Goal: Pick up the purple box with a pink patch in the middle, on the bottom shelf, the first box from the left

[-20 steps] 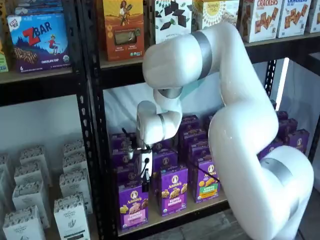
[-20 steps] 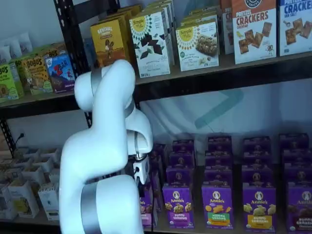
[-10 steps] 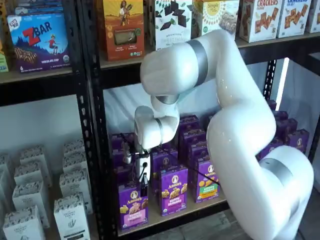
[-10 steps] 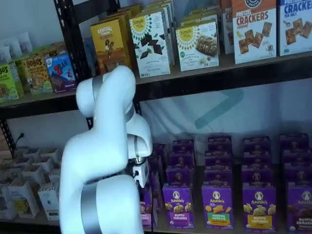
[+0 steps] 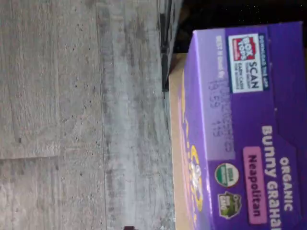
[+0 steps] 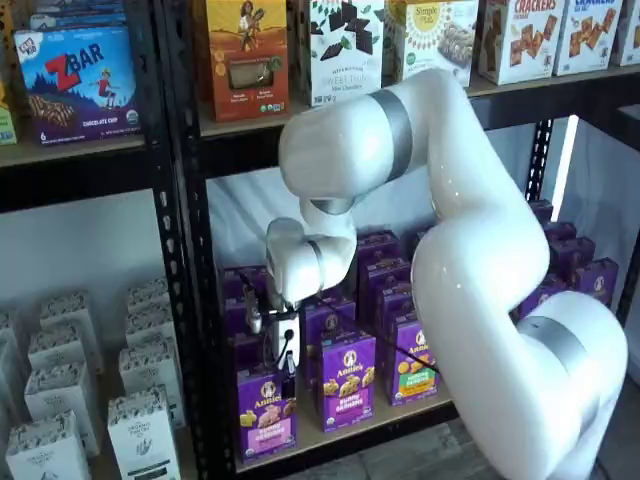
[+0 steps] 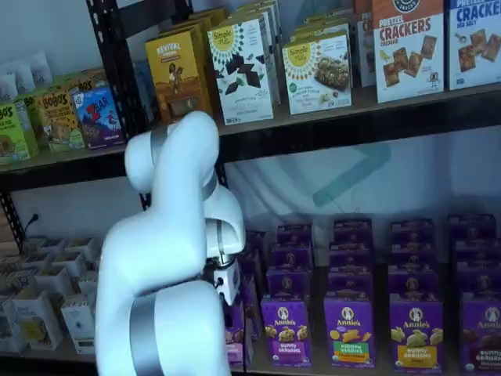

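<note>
You only get part of the purple box [image 5: 240, 134] in the wrist view: its far end and one side run off frame, and the date stamp is too blurred to read. In a shelf view the arm [image 7: 164, 258] hides most of that box [image 7: 236, 335]. Gripper [image 6: 285, 365] fingers read side-on, no gap discernible.

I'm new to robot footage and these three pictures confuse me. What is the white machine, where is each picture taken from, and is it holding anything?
The white machine is a robot arm that takes boxed goods from shelves. Two pictures come from fixed cameras facing the shelves; the third comes from a camera on the arm's wrist looking down, and its picture is turned sideways. The gripper, white with black fingers, hangs just above the purple box with the pink patch, which stands on the bottom shelf. The wrist view shows that box's top close up, beside grey floor. Nothing is held. The fingers are seen too side-on to show a gap.
</note>
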`<action>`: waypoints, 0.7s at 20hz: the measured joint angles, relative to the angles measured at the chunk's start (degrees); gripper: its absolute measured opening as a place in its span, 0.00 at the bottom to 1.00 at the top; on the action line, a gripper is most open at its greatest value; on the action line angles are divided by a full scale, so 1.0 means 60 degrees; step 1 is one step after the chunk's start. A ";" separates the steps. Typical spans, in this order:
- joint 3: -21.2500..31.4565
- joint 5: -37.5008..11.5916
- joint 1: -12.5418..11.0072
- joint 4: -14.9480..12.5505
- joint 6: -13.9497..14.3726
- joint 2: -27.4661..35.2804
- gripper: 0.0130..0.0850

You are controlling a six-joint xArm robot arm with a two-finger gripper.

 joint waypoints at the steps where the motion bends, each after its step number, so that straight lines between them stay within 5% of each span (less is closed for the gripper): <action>1: -0.0023 0.0015 0.0000 -0.0005 0.0006 0.0020 1.00; 14: -0.0166 -0.0113 0.0018 -0.0150 0.0146 0.0290 1.00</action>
